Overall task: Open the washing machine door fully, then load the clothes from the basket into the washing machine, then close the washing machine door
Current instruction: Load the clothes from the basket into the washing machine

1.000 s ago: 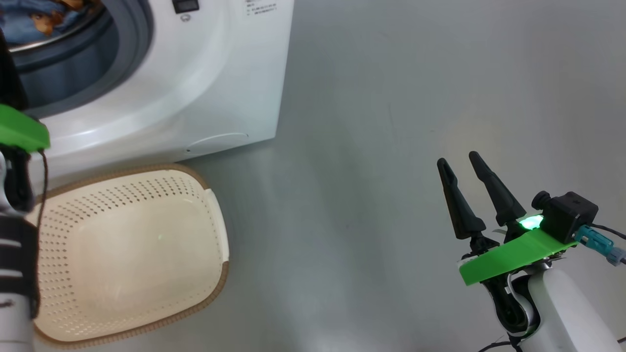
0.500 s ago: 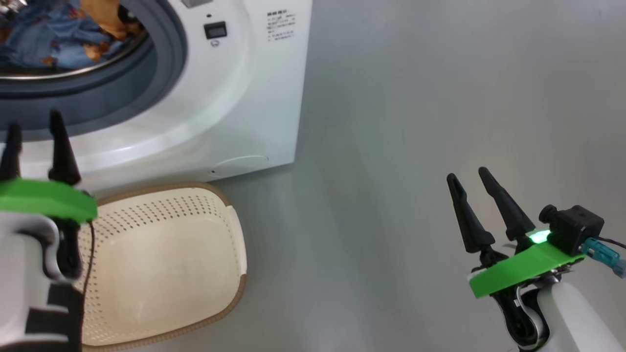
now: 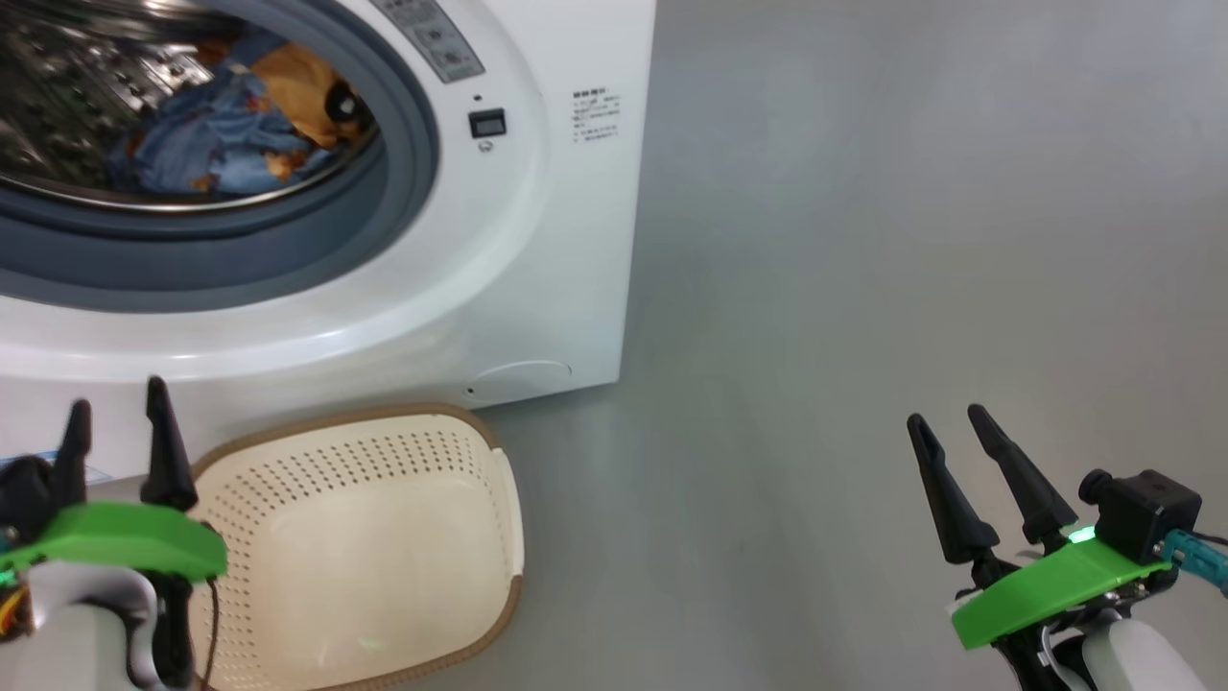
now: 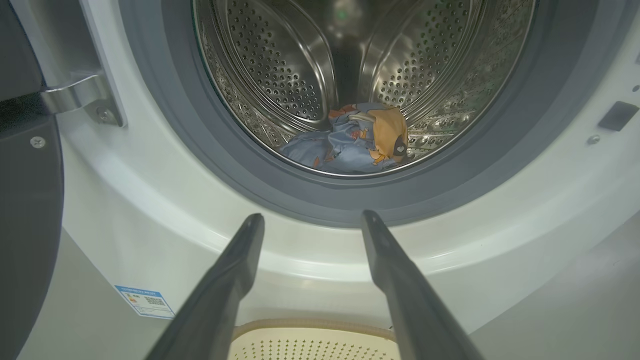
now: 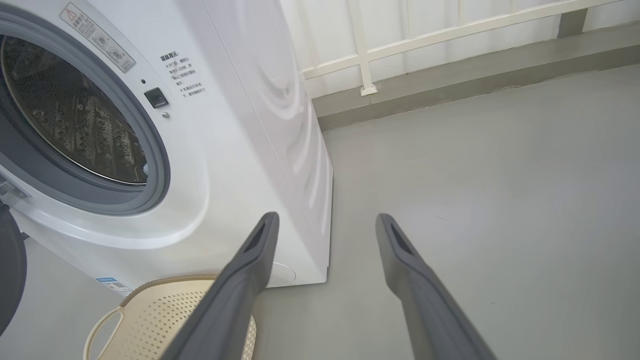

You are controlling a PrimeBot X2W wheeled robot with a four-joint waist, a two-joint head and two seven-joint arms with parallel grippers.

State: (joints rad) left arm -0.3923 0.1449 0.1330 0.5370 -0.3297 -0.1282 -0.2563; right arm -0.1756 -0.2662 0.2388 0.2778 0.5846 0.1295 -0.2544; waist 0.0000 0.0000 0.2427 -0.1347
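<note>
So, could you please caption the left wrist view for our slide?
Open left gripper facing the clothes inside the washing machine.

Shows only a dark slab and hinge (image 4: pixel 80 97) of the washing machine door (image 4: pixel 25 200), cut off at the left wrist view's left edge. Hides the near part of the clothes (image 4: pixel 350 142) behind the gasket (image 4: pixel 340 200) and crops the basket (image 4: pixel 310 345) at the near edge. Cannot read the print on the blue label (image 4: pixel 145 301).

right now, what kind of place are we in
Likely a laundry area, perhaps a balcony or utility room: a white front-loading washing machine stands on a grey floor, a cream basket sits before it, and a white railing runs behind.
</note>
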